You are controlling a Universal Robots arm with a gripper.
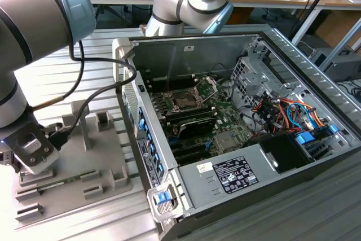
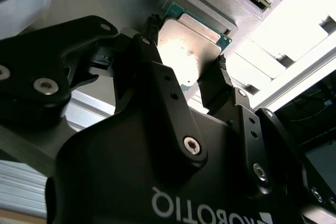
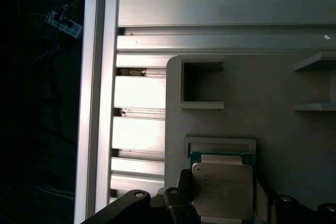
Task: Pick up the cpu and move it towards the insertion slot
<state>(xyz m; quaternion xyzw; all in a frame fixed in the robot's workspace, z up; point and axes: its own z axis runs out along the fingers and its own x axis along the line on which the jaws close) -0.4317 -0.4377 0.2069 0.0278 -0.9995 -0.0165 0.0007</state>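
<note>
The cpu (image 2: 191, 45), a small square chip with a pale silvery top and a green rim, lies low at a shallow pocket of the grey plastic tray (image 3: 262, 87). My gripper (image 2: 186, 45) has a black finger (image 2: 152, 51) pressed against each side of the chip and is shut on it. The first wrist view also has the cpu (image 3: 220, 184), with the dark fingers flanking it. In the exterior view the arm's wrist (image 1: 31, 148) hangs over the tray (image 1: 107, 162) at that view's left. The insertion slot (image 1: 186, 99), with its silver frame, sits on the green board inside the open computer case.
The case's metal side wall (image 1: 135, 122) stands between the tray and the board. Black memory slots (image 1: 194, 123), cables (image 1: 282, 111) and a power supply (image 1: 231, 173) fill the case. A long green memory stick (image 1: 56, 183) lies in the tray. Raised tray holders (image 1: 104, 119) stand nearby.
</note>
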